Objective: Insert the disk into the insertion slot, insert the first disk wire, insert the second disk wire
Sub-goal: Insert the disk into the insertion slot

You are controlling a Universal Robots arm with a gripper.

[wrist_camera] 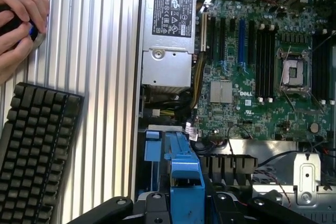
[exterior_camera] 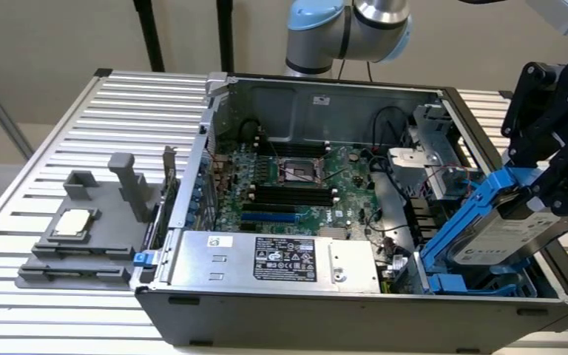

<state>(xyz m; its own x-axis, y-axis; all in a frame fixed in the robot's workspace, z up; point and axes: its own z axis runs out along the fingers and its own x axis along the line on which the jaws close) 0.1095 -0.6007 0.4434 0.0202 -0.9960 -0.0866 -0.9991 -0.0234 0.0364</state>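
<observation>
My gripper (exterior_camera: 538, 194) is shut on the disk (exterior_camera: 509, 235), a silver-grey drive with a white label in a bright blue carrier frame (exterior_camera: 467, 222). The disk hangs tilted, its lower end down inside the open computer case at the front corner on the exterior view's right. That end is at the mouth of the insertion slot (exterior_camera: 454, 285), a cage with blue plastic tabs. In the wrist view the blue carrier (wrist_camera: 181, 169) runs out between my black fingers (wrist_camera: 152, 205).
The silver power-supply box (exterior_camera: 274, 259) lies along the case's front wall beside the slot. The motherboard (exterior_camera: 299, 181) fills the case floor, and loose wires (exterior_camera: 450, 177) hang by the rear drive bay. A grey fixture (exterior_camera: 86, 229) stands on the slatted table. A person's hands (wrist_camera: 16, 22) and a keyboard (wrist_camera: 37, 150) are nearby.
</observation>
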